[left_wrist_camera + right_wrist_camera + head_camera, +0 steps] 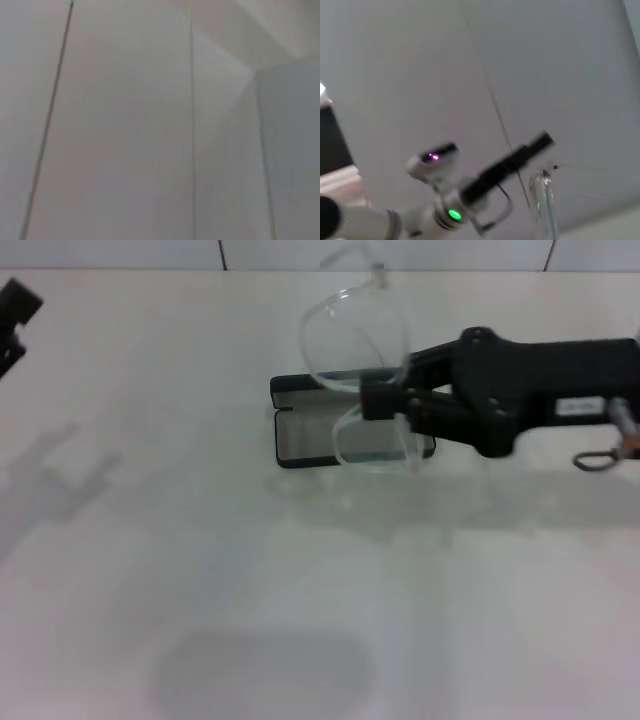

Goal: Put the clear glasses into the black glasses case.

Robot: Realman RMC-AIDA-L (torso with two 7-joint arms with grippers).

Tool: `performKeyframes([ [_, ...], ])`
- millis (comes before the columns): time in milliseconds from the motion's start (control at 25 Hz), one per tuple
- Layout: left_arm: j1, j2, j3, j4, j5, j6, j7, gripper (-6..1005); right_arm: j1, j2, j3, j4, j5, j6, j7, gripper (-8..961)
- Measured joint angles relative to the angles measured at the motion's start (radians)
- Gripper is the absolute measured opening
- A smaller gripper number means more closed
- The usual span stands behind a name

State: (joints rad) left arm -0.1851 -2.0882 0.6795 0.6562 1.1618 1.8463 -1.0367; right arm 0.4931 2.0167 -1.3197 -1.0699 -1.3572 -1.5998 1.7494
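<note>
While our head camera looks down on the white counter (200,570), our right hand (385,400) reaches in from three o'clock and is clenched on the clear glasses (355,335), gripping them at the bridge between the two lenses. The glasses hang tilted above the black glasses case (300,435), one lens toward twelve o'clock and the other toward six, overlapping the case's grey lining. The case lies open on the counter just above the centre of the view, with its lid toward twelve o'clock. Our left hand (15,315) is moving at the ten o'clock edge, well apart from the case; we cannot tell how its fingers stand.

From our left wrist, we see only pale panels (125,130) with thin seams.

From our right wrist, we see a grey wall (545,65), our other arm (445,200) farther off, white with a green light and a black hand at its end, and a sliver of the clear glasses (544,200) at five o'clock.
</note>
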Motion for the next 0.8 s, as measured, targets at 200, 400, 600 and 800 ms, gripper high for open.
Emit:
performKeyframes([
  [200, -0.09, 0.003, 0.02, 0.003, -0.011, 0.039, -0.081, 671, -0.009, 0.001, 0.04, 0.182, 0.04, -0.113, -0.286, 110],
  [400, -0.186, 0.001, 0.094, 0.058, -0.011, 0.041, -0.234, 529, -0.01, 0.003, 0.034, 0.337, 0.036, -0.125, -0.6, 111],
  [600, -0.266, 0.004, 0.185, 0.108, 0.012, 0.016, -0.397, 285, -0.031, 0.009, -0.002, 0.378, 0.035, -0.123, -0.84, 111],
  [800, -0.331, 0.01, 0.208, 0.117, 0.105, 0.002, -0.538, 134, -0.036, 0.01, -0.015, 0.38, 0.037, -0.119, -0.921, 111],
])
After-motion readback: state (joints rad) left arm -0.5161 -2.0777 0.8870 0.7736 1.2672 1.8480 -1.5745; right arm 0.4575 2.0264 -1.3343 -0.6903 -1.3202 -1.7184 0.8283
